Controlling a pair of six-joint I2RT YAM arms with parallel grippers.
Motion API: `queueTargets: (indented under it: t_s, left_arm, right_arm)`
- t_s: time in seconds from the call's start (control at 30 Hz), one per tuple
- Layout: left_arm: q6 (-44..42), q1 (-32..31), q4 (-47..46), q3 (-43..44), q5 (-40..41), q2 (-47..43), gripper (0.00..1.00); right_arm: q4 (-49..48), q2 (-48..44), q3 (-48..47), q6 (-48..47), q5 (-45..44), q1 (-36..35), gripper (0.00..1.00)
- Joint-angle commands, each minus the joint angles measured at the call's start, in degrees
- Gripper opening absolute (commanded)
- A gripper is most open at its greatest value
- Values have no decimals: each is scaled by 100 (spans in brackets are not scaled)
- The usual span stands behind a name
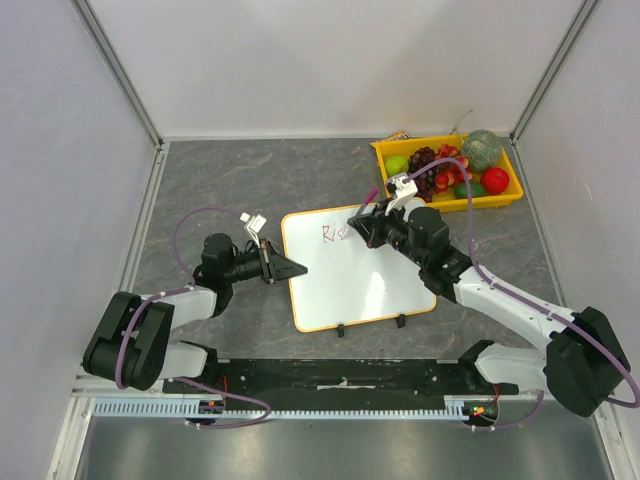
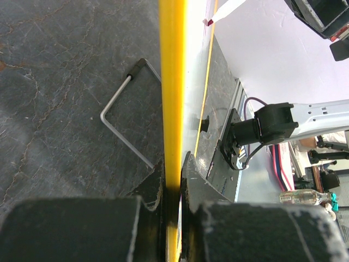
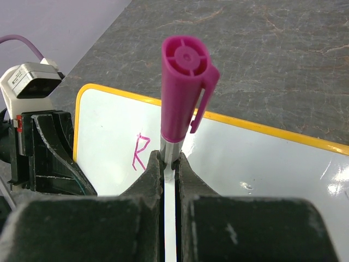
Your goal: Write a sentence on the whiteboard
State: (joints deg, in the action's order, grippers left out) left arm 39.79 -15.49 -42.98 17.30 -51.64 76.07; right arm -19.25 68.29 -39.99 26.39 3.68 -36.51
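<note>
The whiteboard (image 1: 350, 285), white with an orange-yellow rim, lies in the middle of the table with two black clips on its near edge. My left gripper (image 1: 288, 268) is shut on its left rim (image 2: 172, 82); the jaws clamp the yellow edge (image 2: 173, 180). My right gripper (image 1: 362, 226) is shut on a marker (image 3: 182, 87) with a magenta cap, held upright over the board's upper left. The sentence (image 1: 331, 233) shows only as a pink "Ric" (image 3: 140, 151). The marker's tip on the board is hidden.
A yellow fruit tray (image 1: 385, 160) with grapes, apples and a melon stands at the back right, just behind the right arm. A bent metal wire (image 2: 122, 123) lies on the grey table beside the board's rim. Grey walls close in three sides.
</note>
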Motion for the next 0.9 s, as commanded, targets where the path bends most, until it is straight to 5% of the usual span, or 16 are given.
queueTargets:
  t_s: [0.0,0.87]
  left_arm:
    - [-1017,10,730,-69,989,180,2]
    - [-1017,10,730,-60,998,189,2]
  right_arm:
    - [-184,88,44,41,106,21,0]
    - [-378,-404,-53,226,107,48,0]
